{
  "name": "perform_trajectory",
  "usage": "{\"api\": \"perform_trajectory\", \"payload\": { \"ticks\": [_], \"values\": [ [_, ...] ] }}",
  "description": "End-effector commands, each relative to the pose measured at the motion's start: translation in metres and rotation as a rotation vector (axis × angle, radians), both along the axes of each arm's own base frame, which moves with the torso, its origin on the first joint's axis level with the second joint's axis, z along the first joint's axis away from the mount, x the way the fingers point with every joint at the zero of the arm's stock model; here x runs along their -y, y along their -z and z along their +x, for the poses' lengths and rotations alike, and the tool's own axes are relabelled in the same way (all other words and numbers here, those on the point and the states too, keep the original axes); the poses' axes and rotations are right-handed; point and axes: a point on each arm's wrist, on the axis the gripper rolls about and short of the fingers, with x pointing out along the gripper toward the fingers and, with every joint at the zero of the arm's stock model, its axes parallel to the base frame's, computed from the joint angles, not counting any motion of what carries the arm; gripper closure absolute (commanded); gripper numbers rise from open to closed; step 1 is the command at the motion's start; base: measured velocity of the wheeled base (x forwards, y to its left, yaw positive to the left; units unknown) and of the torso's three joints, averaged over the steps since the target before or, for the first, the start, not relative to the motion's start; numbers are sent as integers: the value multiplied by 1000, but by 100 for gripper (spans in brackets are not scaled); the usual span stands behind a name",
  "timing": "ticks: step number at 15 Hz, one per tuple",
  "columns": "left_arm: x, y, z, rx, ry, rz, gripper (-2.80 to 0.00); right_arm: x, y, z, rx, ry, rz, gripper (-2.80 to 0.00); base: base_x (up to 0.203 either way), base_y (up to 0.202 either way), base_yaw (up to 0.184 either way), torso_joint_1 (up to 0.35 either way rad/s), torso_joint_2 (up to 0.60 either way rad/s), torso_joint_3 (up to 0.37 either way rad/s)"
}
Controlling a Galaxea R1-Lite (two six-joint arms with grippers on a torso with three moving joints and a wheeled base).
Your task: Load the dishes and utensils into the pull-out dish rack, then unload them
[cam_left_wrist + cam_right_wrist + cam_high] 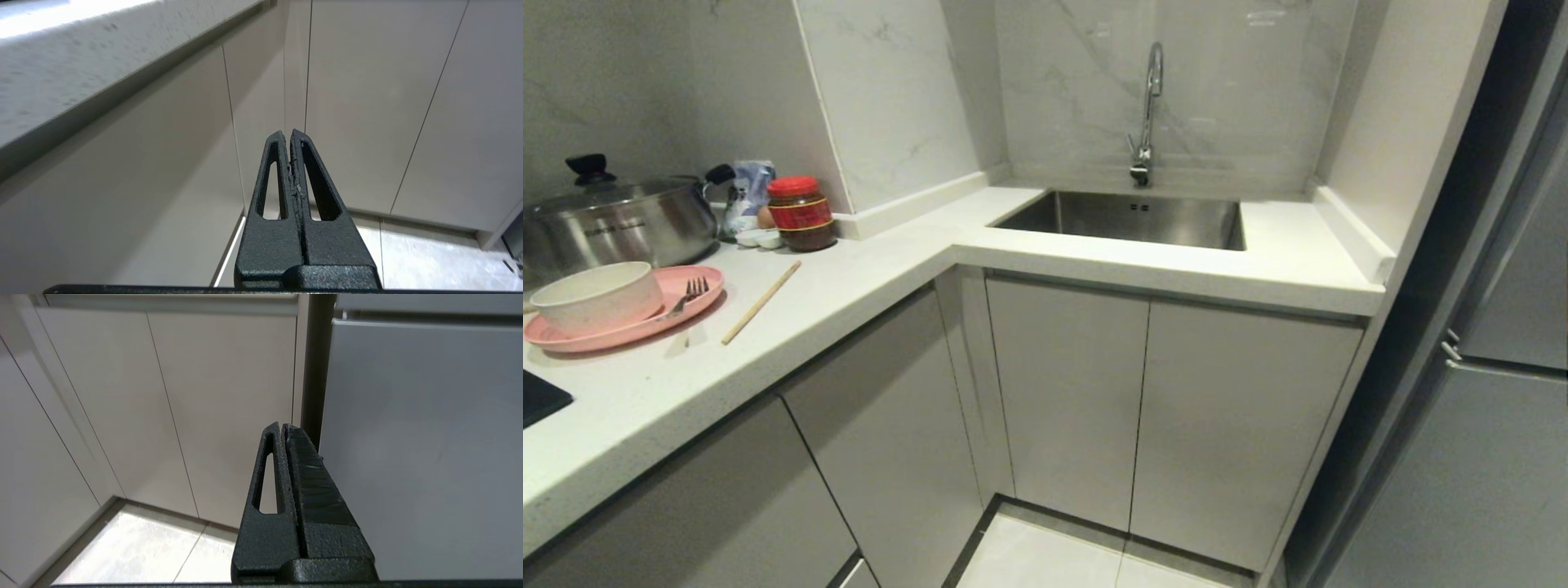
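On the left stretch of the white countertop (866, 269) lies a pink plate (666, 314). An off-white bowl (596, 296) stands on it, and a silver fork (686, 297) rests on its right side. Light wooden chopsticks (761, 301) lie on the counter just right of the plate. The pull-out dish rack is out of view; only closed cabinet fronts (1062, 392) show. My left gripper (285, 134) is shut and empty, below the counter edge, facing the cabinet doors. My right gripper (282, 426) is shut and empty too, near the grey fridge front (421, 437). Neither arm appears in the head view.
A steel pot with a glass lid (621, 216) stands behind the plate, beside a red-lidded jar (800, 212) and a small packet (750, 192). A steel sink (1127, 219) with a tap (1147, 106) fills the corner counter. A grey fridge (1486, 408) stands at the right; pale floor tiles (1045, 559) lie below.
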Motion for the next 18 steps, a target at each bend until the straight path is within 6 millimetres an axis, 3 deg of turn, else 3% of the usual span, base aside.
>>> {"api": "perform_trajectory", "payload": {
  "ticks": [1,7,18],
  "values": [
    [0,4,1,-15,-1,2,0,0,7,2,-26,0,0,0,0,0,0,2,-1,202],
    [0,3,1,-15,-2,-5,0,0,7,2,-26,0,0,0,0,0,0,1,2,188],
    [0,3,1,-15,-8,-10,0,0,7,2,-26,0,0,0,0,0,0,1,1,10]
  ]
}}
